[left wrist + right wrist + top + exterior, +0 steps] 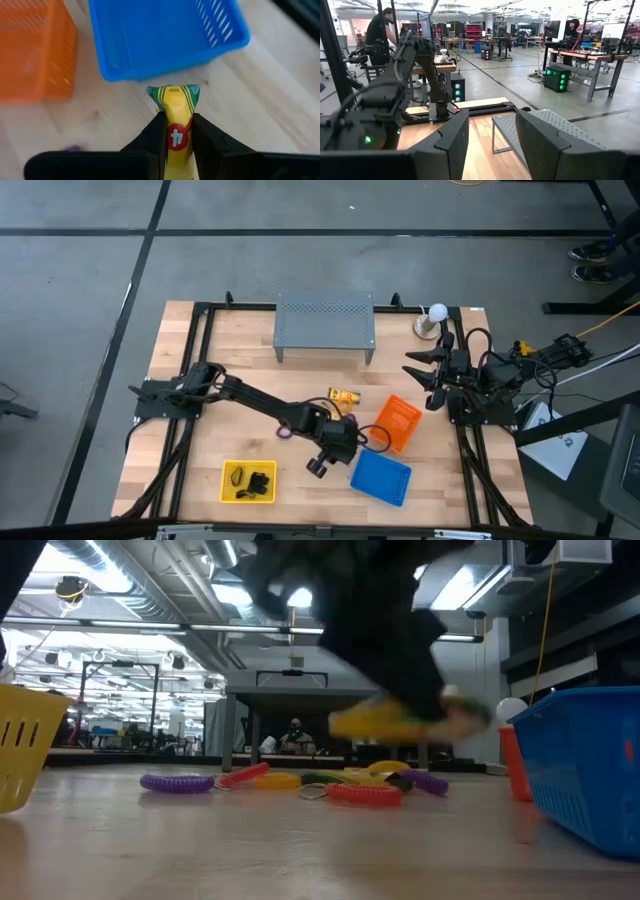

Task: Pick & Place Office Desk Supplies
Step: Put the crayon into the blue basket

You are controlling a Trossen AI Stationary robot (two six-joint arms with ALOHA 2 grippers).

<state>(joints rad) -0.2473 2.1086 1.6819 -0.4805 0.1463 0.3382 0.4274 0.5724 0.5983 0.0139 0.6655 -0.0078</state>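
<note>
The pale wooden surface carries a grey perforated shelf at twelve o'clock. A yellow basket sits at seven o'clock with black clips inside. An orange basket stands just right of centre, and a blue basket lies near it at five o'clock. Small yellow packets rest at centre, with purple, red and orange coiled loops scattered beside them. A white ball on a stand sits at two o'clock.

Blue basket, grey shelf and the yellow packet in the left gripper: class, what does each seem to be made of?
Blue basket: probably moulded plastic, matt, with slotted walls.
Grey shelf: looks like painted sheet metal, its top punched with holes.
Yellow packet, held in the left gripper: seemingly printed card or paper wrap; can't tell which.
</note>
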